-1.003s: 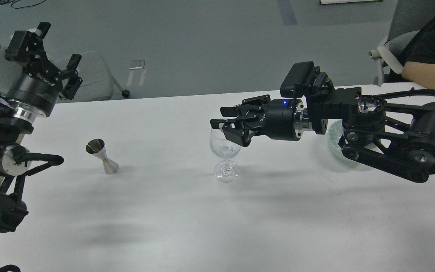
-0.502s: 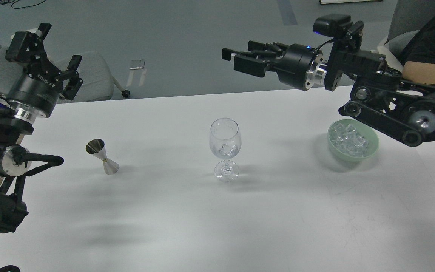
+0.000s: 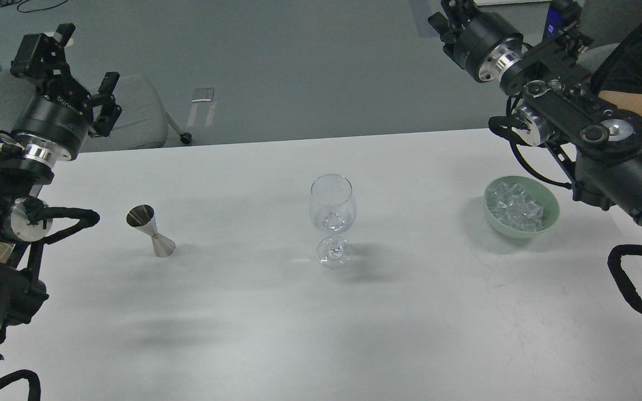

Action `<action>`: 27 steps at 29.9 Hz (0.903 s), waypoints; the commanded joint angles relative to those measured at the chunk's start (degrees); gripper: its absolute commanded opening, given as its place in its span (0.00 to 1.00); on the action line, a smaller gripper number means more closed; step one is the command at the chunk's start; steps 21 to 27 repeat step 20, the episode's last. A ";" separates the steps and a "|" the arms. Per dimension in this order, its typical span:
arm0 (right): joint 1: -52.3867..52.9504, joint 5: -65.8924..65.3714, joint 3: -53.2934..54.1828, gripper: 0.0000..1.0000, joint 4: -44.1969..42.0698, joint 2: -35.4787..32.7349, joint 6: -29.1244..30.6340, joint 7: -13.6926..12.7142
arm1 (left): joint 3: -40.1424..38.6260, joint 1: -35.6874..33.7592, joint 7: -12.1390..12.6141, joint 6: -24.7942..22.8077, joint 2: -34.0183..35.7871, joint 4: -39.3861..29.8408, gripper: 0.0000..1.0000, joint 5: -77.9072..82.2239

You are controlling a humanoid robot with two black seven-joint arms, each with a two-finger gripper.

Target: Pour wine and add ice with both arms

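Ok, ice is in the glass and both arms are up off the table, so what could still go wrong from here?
1. The tall clear stemmed wine glass stands free on a narrow foot; a low arm sweep could topple it.
2. The small steel hourglass-shaped jigger stands upright, but a grasp by the left gripper might tip it.
3. The pale green bowl of clear ice cubes sits close under the right arm.

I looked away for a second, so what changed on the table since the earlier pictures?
The right claw rose from the wine glass rim and swung back up to the right, uncovering the green bowl of ice. An ice cube now lies in the glass. The left claw barely shifted; the jigger, glass and bowl kept their places.
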 commanded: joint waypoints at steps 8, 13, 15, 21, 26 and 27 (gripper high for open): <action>-6.34 11.43 11.41 1.00 -1.20 0.09 18.04 4.90 | 2.10 -7.68 -0.01 -9.45 -3.85 11.61 0.98 -0.50; -6.69 14.34 13.01 1.00 -2.16 1.14 20.36 4.90 | 2.19 -12.61 -0.01 -9.45 -5.79 17.84 0.98 -3.22; -6.43 14.70 14.32 1.00 -4.17 2.45 20.27 4.98 | 2.19 -13.84 -0.01 -9.45 -5.97 19.78 0.98 -4.45; -6.17 14.61 15.56 1.00 -4.89 2.99 20.27 4.98 | 2.63 -14.99 -0.01 -9.45 -5.79 20.41 0.98 -4.81; -6.17 14.61 15.56 1.00 -4.89 2.99 20.27 4.98 | 2.63 -14.99 -0.01 -9.45 -5.79 20.41 0.98 -4.81; -6.17 14.61 15.56 1.00 -4.89 2.99 20.27 4.98 | 2.63 -14.99 -0.01 -9.45 -5.79 20.41 0.98 -4.81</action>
